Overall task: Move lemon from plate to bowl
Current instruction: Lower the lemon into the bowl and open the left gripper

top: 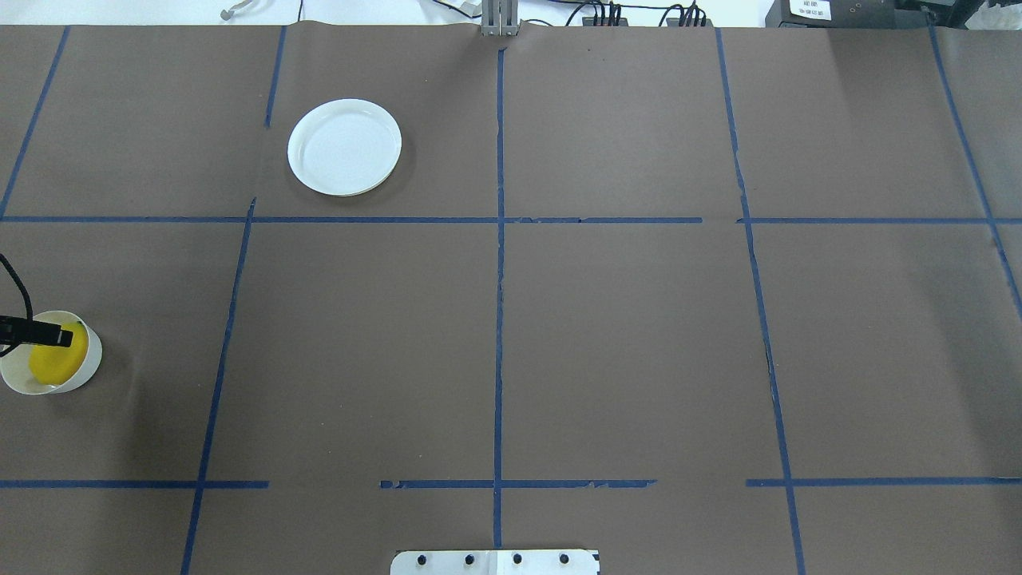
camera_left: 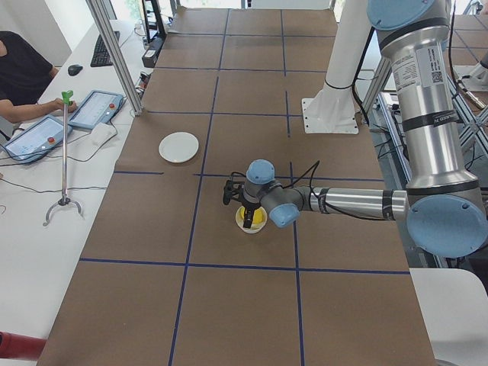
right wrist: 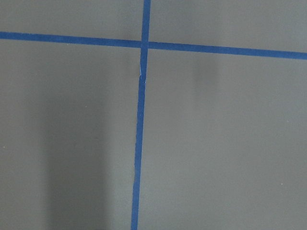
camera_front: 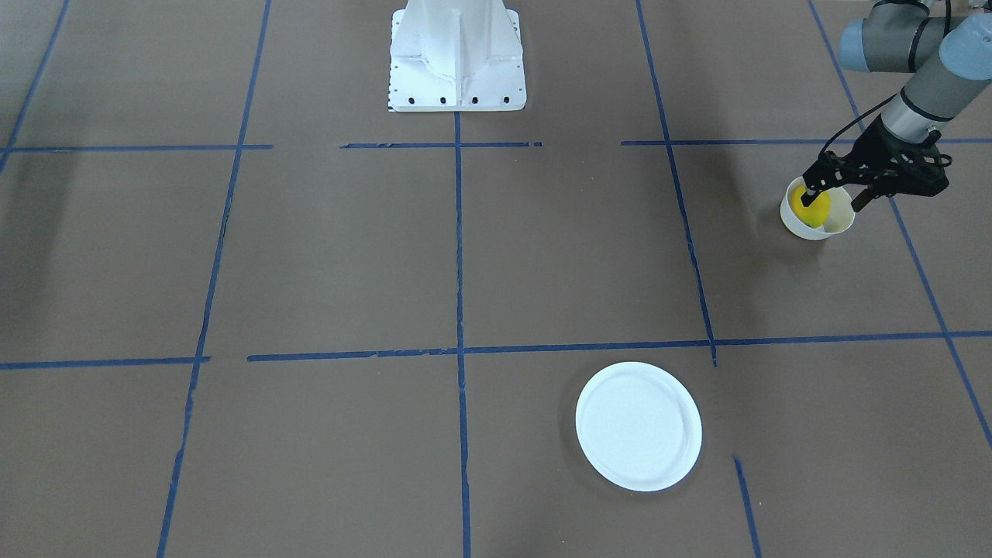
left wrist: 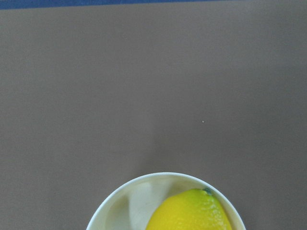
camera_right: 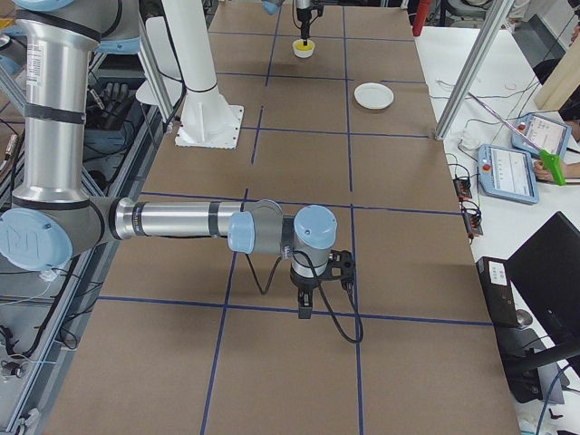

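The lemon (camera_front: pixel 818 209) lies inside the small cream bowl (camera_front: pixel 814 229) on the table by my left arm. It also shows in the overhead view (top: pixel 49 364) and the left wrist view (left wrist: pixel 189 213). My left gripper (camera_front: pixel 833 203) hangs over the bowl, open, with one finger (top: pixel 49 335) above the lemon and the other over the bowl's far rim. The white plate (camera_front: pixel 638 426) lies bare, far from the bowl, toward the operators' side. My right gripper (camera_right: pixel 304 310) points down over bare table. It shows only in the exterior right view, and is open.
The robot's white base (camera_front: pixel 457 58) stands at the table's middle edge. Blue tape lines (top: pixel 499 279) mark a grid on the brown table cover. An operator and tablets (camera_left: pixel 34 130) are beyond the far edge.
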Robot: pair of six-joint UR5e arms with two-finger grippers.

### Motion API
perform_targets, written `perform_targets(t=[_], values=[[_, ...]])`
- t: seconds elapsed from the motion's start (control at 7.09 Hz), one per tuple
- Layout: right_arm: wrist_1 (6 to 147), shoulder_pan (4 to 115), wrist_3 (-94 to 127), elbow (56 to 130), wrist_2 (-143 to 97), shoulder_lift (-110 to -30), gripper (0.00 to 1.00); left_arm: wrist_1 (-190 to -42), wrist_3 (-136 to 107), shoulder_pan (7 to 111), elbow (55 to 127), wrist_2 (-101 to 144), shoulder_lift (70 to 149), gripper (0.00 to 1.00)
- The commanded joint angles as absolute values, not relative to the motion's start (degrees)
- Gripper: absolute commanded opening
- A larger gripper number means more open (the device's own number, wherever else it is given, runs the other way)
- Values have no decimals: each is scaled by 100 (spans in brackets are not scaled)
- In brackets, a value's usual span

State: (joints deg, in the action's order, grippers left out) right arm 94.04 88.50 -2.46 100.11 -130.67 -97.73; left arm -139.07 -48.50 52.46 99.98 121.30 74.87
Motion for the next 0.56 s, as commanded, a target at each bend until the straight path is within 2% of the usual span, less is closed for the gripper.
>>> perform_targets(t=[0.0,0.42], values=[[9404,8851,-246,10011,-13069,-9765,100,-13826,-4817,5326,10421,12660,7375,100],[9404,8851,-246,10011,-13069,-9773,100,-13048,-2476,6623,10432,12867,7418,100]])
